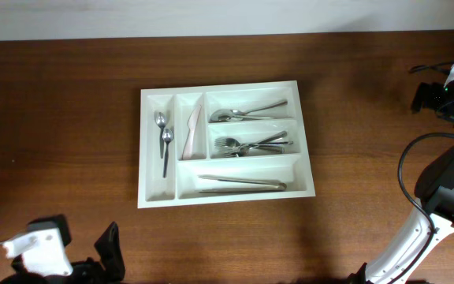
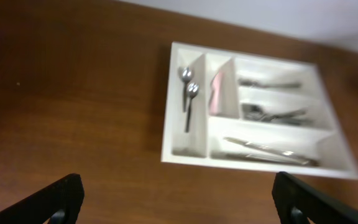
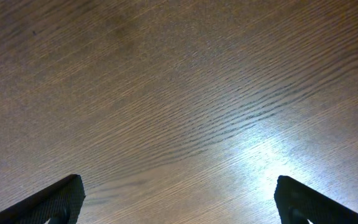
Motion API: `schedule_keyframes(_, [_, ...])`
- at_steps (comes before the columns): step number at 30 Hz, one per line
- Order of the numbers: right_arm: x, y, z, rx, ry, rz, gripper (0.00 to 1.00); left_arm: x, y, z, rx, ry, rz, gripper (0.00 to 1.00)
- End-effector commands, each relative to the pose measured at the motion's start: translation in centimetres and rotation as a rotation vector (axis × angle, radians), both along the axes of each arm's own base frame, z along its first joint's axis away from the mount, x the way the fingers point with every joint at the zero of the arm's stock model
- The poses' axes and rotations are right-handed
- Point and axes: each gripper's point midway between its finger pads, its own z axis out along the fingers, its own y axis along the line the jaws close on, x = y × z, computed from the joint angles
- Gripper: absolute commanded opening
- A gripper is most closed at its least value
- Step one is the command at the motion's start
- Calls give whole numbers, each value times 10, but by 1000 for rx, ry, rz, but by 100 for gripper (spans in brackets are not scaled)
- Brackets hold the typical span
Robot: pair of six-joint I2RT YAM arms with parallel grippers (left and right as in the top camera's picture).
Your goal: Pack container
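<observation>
Container [image 1: 158, 192] lies flat near the middle of the counter [image 1: 53, 142]. I read its contents as follows: two small spoons [image 1: 164, 136] in the leftmost narrow compartment, a pale flat piece [image 1: 191, 130] in the next, larger spoons [image 1: 247, 113] in the far long compartment, forks [image 1: 251, 145] in the middle one, and long metal utensils [image 1: 243, 184] in the near one. Left jaws are spread wide and empty, over bare wood well short of the container. Right jaws are also wide and empty, over bare counter.
</observation>
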Motion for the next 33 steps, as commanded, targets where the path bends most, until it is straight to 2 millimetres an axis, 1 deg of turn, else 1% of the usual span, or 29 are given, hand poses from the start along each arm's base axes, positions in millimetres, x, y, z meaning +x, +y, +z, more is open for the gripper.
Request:
schedule_keyframes(1, [1,2,4,-2,-12,-5,99,10,8,-16,124,31,-11,99])
schedule_keyframes(4, [1,2,4,-3,-12,-5,99,30,6,-25,146,11,-8,99])
schedule_keyframes(6, [1,2,4,-2,-12,-5,99,47,0,-29,160,-36,-36,99])
schedule_keyframes(8, [1,2,4,-2,-12,-5,99,65,-12,-33,178,-100,-105,99])
schedule_keyframes(11, [1,2,4,-3,-12,-5,99,80,-26,-47,182,-178,-183,99])
schedule_keyframes(13, [1,2,4,-3,-12,-5,99,86,-30,-60,161,-222,-193,99])
schedule_keyframes(16, [1,2,4,-3,-12,-5,99,94,-32,-78,136,-289,-195,99])
schedule_keyframes(22, [1,2,4,-3,-12,-5,99,101,-23,-95,127,-396,-151,99])
schedule_keyframes(26, [1,2,4,-3,-12,-5,99,103,-15,-98,137,-458,-110,99])
schedule_keyframes(30, [1,2,4,-3,-12,-5,99,105,-9,-93,148,-564,-77,99])
schedule_keyframes(33, [1,2,4,-2,-12,-5,99,109,-6,-92,155,-608,-60,99])
